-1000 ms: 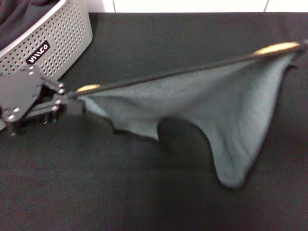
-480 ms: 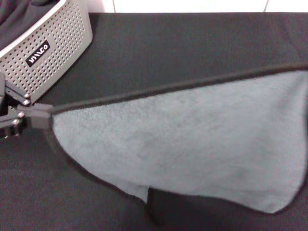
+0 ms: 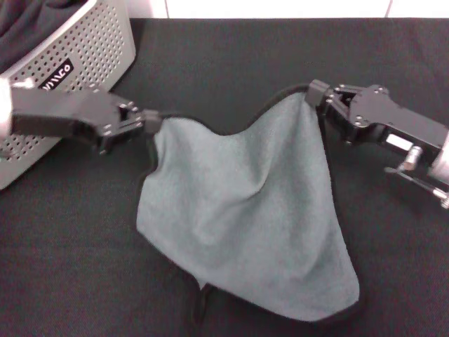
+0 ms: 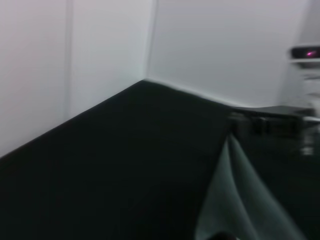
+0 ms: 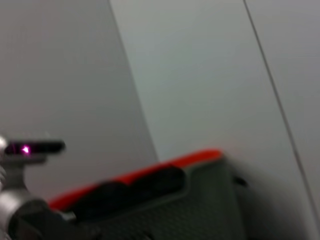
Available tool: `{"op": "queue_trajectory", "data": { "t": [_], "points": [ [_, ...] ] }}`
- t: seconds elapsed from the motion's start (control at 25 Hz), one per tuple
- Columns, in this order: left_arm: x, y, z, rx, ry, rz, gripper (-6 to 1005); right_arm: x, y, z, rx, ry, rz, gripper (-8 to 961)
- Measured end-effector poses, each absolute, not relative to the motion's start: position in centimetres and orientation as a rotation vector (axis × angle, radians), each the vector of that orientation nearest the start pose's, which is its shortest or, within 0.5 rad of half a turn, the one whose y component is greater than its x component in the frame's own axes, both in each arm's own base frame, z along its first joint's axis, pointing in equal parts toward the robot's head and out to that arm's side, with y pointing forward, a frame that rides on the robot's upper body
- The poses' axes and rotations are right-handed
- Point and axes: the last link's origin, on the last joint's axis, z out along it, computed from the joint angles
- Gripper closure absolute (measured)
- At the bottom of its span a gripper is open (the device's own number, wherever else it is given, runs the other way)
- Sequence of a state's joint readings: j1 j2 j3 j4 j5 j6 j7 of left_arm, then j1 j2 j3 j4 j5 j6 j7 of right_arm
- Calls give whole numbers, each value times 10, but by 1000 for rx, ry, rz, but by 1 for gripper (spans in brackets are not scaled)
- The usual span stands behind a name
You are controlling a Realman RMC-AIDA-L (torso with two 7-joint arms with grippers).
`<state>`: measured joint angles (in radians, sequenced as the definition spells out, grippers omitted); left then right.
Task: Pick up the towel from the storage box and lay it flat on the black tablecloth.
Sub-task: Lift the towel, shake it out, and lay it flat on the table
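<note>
Towel (image 3: 245, 217) (grey-green face up) hangs between both grippers over the black tablecloth (image 3: 210, 63). Left gripper (image 3: 151, 125) pinches one corner, right gripper (image 3: 313, 95) the other. Storage box (image 3: 84, 49) stands at far left.

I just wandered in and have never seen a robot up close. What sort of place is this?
Probably a robot test bench in a lab. A table under a black tablecloth stands against bare white walls, with only a perforated grey storage box and a towel held between the left gripper and right gripper.
</note>
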<state>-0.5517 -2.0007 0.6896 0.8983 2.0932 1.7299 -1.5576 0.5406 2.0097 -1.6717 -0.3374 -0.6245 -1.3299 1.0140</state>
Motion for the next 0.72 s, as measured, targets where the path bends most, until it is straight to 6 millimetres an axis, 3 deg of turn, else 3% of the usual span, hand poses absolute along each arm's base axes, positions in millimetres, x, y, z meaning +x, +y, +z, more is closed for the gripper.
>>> {"op": "queue_trajectory", "data": {
  "t": [0.16, 0.32, 0.72],
  "points": [
    [-243, 364, 47, -2740, -533, -419, 987, 225, 355, -52, -2409, 578, 1032, 944],
    [-243, 379, 49, -2658, -545, -374, 986, 228, 363, -52, -2386, 572, 970, 945],
    [-250, 392, 39, -2589, -558, -247, 985, 228, 385, -48, -2331, 501, 859, 945]
  ]
}}
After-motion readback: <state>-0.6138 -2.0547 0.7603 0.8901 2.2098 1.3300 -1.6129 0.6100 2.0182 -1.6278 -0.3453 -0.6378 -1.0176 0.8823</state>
